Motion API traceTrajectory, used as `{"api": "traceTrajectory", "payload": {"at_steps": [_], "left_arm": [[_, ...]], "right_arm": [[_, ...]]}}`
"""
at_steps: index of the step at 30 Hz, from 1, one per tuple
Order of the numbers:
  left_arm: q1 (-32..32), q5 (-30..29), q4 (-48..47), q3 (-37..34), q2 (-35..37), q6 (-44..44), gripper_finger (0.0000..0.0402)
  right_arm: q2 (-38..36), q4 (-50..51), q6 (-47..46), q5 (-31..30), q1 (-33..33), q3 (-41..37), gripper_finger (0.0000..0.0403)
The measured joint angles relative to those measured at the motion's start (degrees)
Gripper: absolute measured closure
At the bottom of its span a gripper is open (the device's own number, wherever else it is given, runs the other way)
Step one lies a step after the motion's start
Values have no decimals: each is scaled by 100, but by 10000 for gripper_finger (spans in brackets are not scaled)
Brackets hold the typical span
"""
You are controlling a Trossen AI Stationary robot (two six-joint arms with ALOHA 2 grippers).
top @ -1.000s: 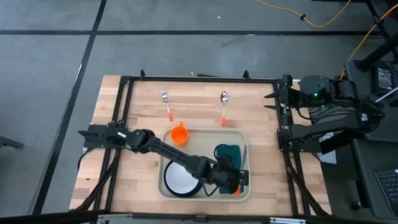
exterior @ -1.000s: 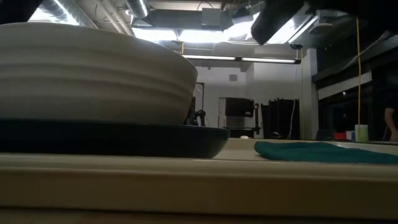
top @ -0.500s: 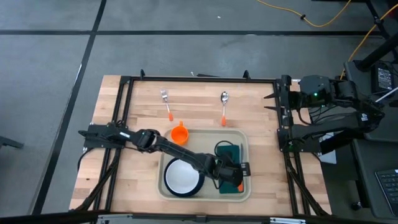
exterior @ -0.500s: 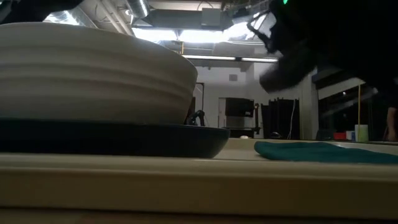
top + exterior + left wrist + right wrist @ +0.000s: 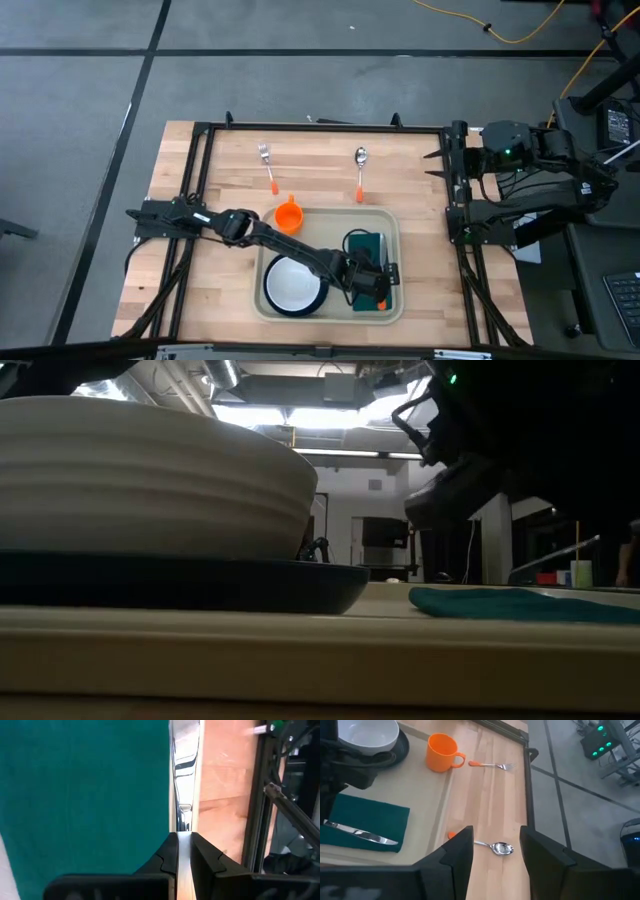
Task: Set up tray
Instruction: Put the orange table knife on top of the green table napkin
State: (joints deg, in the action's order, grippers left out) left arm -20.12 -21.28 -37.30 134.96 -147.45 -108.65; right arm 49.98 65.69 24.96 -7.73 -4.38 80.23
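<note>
The beige tray (image 5: 330, 211) lies near the table's near edge. In it a white bowl (image 5: 292, 285) sits on a dark blue plate (image 5: 200, 585), and a dark green cloth (image 5: 362, 245) lies flat to their right. My left gripper (image 5: 378, 283) reaches across the tray from the left, low over the cloth's right edge, and is shut on an orange-handled knife (image 5: 365, 835). My right gripper (image 5: 440, 160) waits open at the table's far right edge. My left gripper pinches the knife between its two fingers (image 5: 167, 857), and the blade (image 5: 183, 815) runs straight out ahead of the fingertips, along them. The orange handle end (image 5: 382, 302) shows at the gripper's near side. In the low view the blade (image 5: 555, 557) hangs tilted, clear above the cloth (image 5: 520, 603).
An orange cup (image 5: 288, 215) stands in the tray's far left corner. A fork (image 5: 266, 165) and a spoon (image 5: 360, 170), both orange-handled, lie toward the far edge. Black frame rails run along the table's left, right and far sides.
My left gripper, still shut on the knife, has come down toward the green cloth and moved a little toward the far edge. The knife has sunk with it and now hangs just above the cloth's right edge.
</note>
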Motion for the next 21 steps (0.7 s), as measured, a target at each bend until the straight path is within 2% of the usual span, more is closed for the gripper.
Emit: {"api": "traceTrajectory", "payload": {"at_steps": [10,21], "left_arm": [[0,108,351,11,-272,-194,389],[19,143,332,0,-392,-265,389]], "right_arm": [[0,-21,71,0,0,0,237],[-1,-20,71,31,2,0,237]]}}
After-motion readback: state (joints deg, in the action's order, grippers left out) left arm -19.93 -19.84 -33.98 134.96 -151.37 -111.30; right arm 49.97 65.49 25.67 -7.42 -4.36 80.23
